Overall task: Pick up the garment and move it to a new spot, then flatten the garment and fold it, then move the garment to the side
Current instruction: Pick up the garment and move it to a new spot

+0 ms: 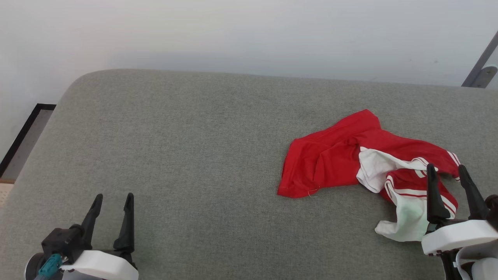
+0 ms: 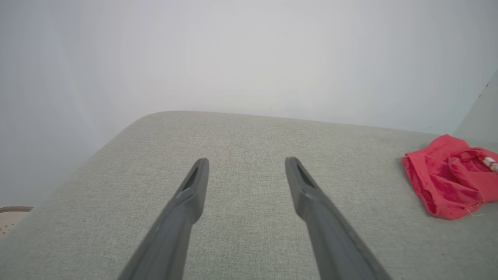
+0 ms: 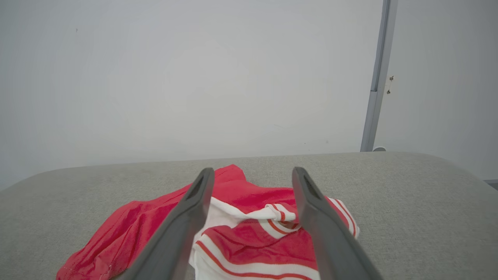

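Note:
The garment (image 1: 342,159) lies crumpled on the right part of the grey padded surface (image 1: 186,147), red with white sleeves and striped trim; its lettering is hidden in the folds. My right gripper (image 1: 446,171) stands open above the garment's near right edge, fingers apart with nothing between them. In the right wrist view the garment (image 3: 249,225) spreads just beyond and below the open right gripper (image 3: 253,173). My left gripper (image 1: 114,197) is open at the lower left, far from the cloth. The left wrist view has the open left gripper (image 2: 246,162) over bare surface, with the garment (image 2: 447,179) at the right edge.
A pale wall (image 1: 249,35) runs behind the surface. A grey metal post (image 1: 480,64) stands at the back right corner. The surface's rounded left corner drops to floor (image 1: 23,132) with a dark strip. Bare grey fabric covers the left and middle.

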Controlling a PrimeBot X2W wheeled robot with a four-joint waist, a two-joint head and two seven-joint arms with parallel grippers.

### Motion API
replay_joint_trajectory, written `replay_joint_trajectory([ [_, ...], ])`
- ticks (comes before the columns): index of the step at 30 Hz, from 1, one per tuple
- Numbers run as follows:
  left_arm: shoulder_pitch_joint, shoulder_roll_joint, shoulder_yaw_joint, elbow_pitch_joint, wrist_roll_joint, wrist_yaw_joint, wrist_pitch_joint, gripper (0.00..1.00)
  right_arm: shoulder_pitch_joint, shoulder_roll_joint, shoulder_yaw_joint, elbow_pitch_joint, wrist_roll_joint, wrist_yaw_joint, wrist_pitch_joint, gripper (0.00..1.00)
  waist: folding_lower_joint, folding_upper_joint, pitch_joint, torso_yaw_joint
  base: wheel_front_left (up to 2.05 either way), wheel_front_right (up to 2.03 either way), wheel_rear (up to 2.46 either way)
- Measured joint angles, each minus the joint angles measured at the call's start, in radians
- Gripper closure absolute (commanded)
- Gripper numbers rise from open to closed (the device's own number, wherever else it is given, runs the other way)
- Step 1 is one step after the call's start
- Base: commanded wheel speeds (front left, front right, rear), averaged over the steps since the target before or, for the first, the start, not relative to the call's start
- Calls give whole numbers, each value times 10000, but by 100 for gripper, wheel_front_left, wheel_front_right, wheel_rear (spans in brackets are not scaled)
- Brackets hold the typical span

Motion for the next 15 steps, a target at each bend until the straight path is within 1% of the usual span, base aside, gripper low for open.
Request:
replay_joint_trajectory([
  [5,37,-113,23,-75,184,-13,-2,0,40,17,-23,75,-27,0,0,0,0,0,-48,-60,0,0,0],
  [15,104,-23,-215,-322,226,-25,-2,0,49,92,-38,134,-44,0,0,0,0,0,-179,-115,0,0,0],
])
